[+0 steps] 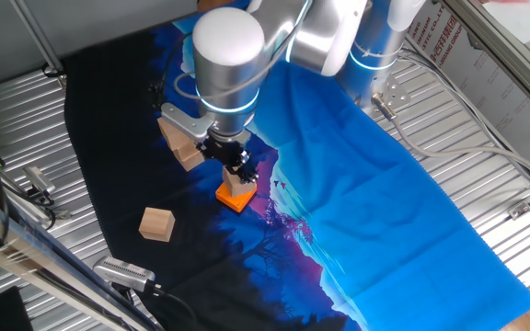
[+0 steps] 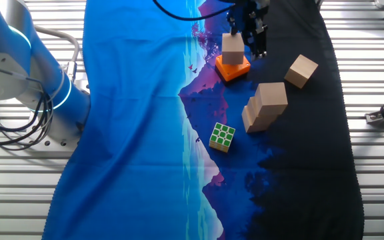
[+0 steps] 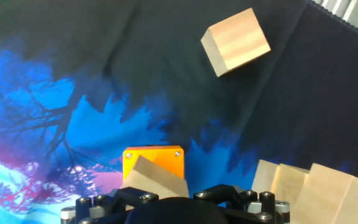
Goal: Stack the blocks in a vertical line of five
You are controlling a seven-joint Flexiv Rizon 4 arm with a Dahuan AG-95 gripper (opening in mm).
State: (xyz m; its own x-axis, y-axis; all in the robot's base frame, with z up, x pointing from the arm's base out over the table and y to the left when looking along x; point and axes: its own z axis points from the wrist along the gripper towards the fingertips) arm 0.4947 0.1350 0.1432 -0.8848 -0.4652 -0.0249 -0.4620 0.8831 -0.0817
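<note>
Tan wooden block [image 2: 233,49] is sitting on the flat orange square [image 2: 233,69], with the gripper [image 2: 247,35] positioned at it; whether the fingers are pinching it or standing slightly spread is not discernible. Hand view is showing this block [image 3: 154,180] tilted over the orange square [image 3: 153,160]. A cluster of blocks [image 2: 264,107] is resting near, on the dark part of the cloth [image 2: 139,100], one lying on top of others. One loose block [image 2: 302,71] is lying apart. Green-and-white puzzle cube [image 2: 222,137] is sitting beside the cluster.
</note>
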